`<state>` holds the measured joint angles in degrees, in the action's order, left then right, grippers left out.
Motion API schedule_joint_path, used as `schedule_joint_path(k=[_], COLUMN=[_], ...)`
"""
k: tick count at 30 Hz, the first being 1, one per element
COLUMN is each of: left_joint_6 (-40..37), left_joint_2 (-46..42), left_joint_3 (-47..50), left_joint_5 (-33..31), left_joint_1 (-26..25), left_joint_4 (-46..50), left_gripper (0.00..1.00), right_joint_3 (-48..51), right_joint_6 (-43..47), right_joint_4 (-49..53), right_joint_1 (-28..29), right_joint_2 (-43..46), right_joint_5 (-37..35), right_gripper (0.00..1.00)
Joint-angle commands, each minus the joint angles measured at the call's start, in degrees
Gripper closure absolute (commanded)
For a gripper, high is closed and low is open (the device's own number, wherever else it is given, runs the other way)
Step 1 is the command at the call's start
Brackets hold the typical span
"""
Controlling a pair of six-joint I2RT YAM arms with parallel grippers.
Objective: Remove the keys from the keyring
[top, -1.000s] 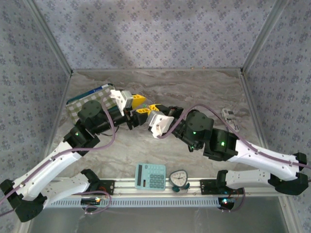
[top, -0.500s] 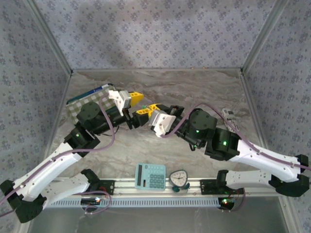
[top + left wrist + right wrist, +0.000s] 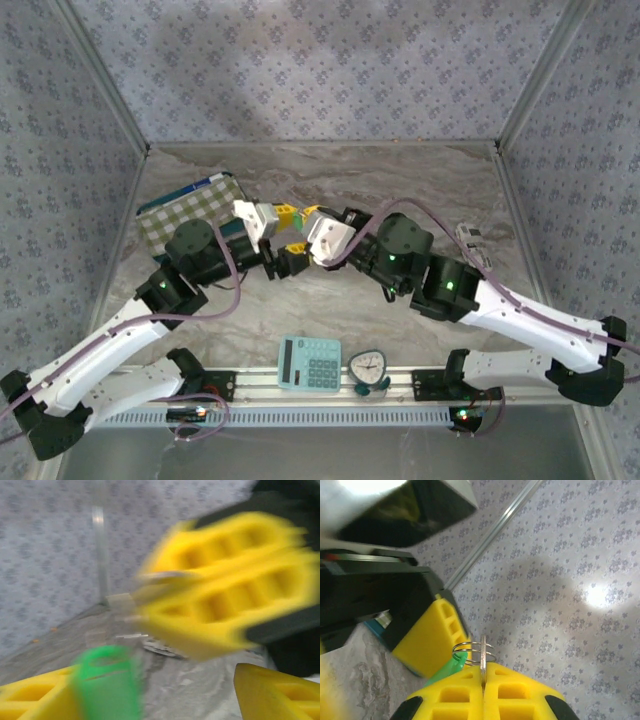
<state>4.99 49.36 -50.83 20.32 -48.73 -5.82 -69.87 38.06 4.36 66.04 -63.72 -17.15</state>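
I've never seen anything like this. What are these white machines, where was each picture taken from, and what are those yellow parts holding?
These are two white-and-black robot arms bolted to a marbled grey table. The wide picture looks down from above. The other two come from a camera on each wrist.

Each arm ends in an end effector with two yellow fingers. The right end effector is shut on a flat silver metal piece, likely a key seen edge-on, with a silver wire keyring looped around it. The left end effector is open near a bright green plastic-looking tag.

A green checked flat pouch lies on the table. A pale blue calculator and a small round clock sit at its near edge.
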Motion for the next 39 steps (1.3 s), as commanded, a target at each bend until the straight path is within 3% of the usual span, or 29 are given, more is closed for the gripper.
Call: schedule_joint_path(k=[1,13,21,25,31,35,39], left_joint_6=[-0.95,-0.95,1.89,6.6,18.06,19.85,19.99], left_joint_2=[-2.71,-11.4,-12.52,-9.6,-4.52,-2.37,-1.13], left_joint_3=[1.13,3.55,0.09,-3.74,-5.16,-6.56,-7.44], left_joint_5=[3.14,-2.58,-10.52,-4.6,8.55,9.08,8.94], left_joint_1=[-1.46,-1.5,-0.37,4.61,13.04,13.48,13.47], left_joint_4=[-1.41,3.8,8.23,10.18,3.28,3.42,4.27], left_gripper=[0.26,0.25,0.23,0.29,0.31,0.28,0.34], right_joint_3=[-1.06,0.69,6.33,8.92,10.53,10.81,11.0], right_joint_6=[-1.87,-6.5,-12.16,-18.09,-25.09,-26.95,-27.98], right_joint_4=[-0.63,-0.53,-1.1,-7.08,-13.5,-15.08,-15.39], right_joint_1=[-0.85,-3.83,-11.62,-17.16,-22.84,-24.25,-24.2], right_joint_2=[-0.74,2.32,7.35,8.6,8.23,8.0,8.08], right_joint_5=[-1.13,3.67,27.68,38.33,48.52,50.24,51.52], right_gripper=[1.0,1.0,1.0,1.0,1.0,1.0,1.0])
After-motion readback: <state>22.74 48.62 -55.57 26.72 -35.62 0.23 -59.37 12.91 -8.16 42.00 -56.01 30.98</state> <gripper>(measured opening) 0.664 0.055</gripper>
